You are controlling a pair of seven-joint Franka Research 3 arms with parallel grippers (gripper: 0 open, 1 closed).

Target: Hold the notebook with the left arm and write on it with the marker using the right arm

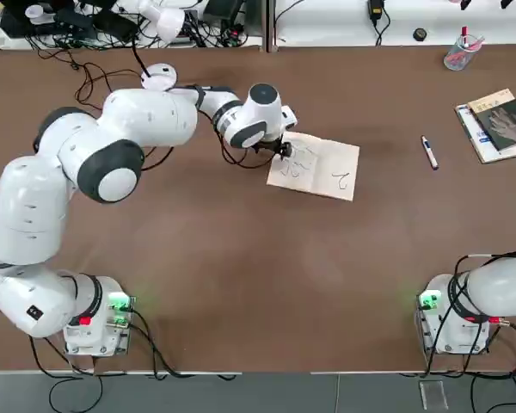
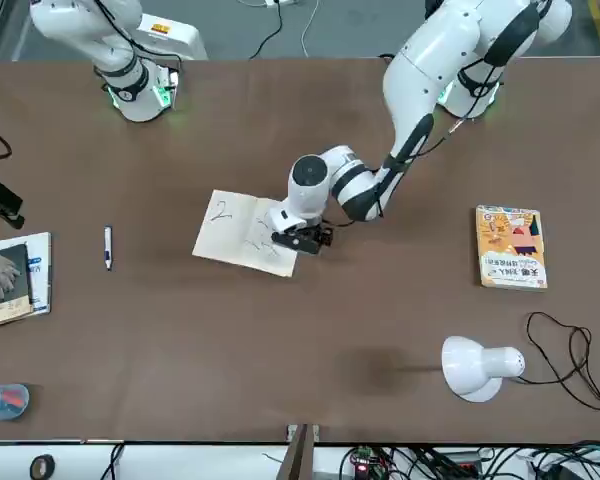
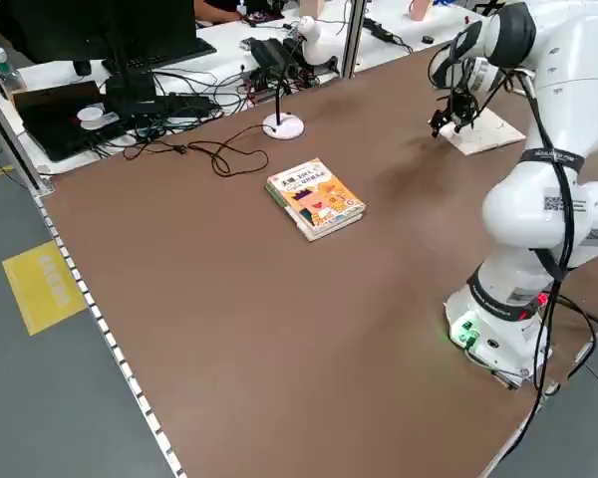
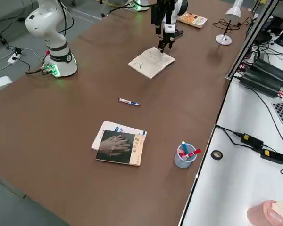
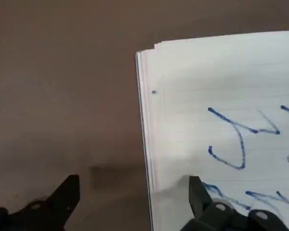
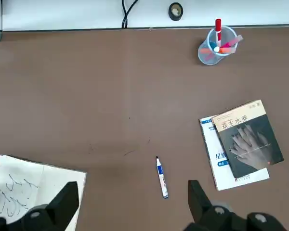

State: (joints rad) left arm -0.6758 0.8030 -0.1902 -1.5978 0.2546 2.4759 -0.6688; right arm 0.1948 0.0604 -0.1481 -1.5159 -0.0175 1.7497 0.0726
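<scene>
The notebook [image 1: 322,169] lies flat mid-table, white with blue scribbles. My left arm reaches across to it, and the left gripper [image 1: 282,149] stands open at the pad's left edge. In the left wrist view the left gripper [image 5: 135,192] straddles that edge of the notebook [image 5: 221,96], one finger over the paper and one over bare table; I cannot tell whether they touch. The marker [image 1: 429,152] lies alone on the table to the pad's right. My right arm [image 1: 490,288] sits folded by its base; its right gripper [image 6: 132,197] is open and empty, high above the marker [image 6: 161,177].
A dark-covered book on white-blue papers [image 1: 497,126] lies at the far right, with a clear cup of pens [image 1: 458,53] behind it. An orange-yellow book [image 2: 510,247], a white desk lamp [image 2: 475,368] and loose black cables [image 2: 570,350] lie on my left side.
</scene>
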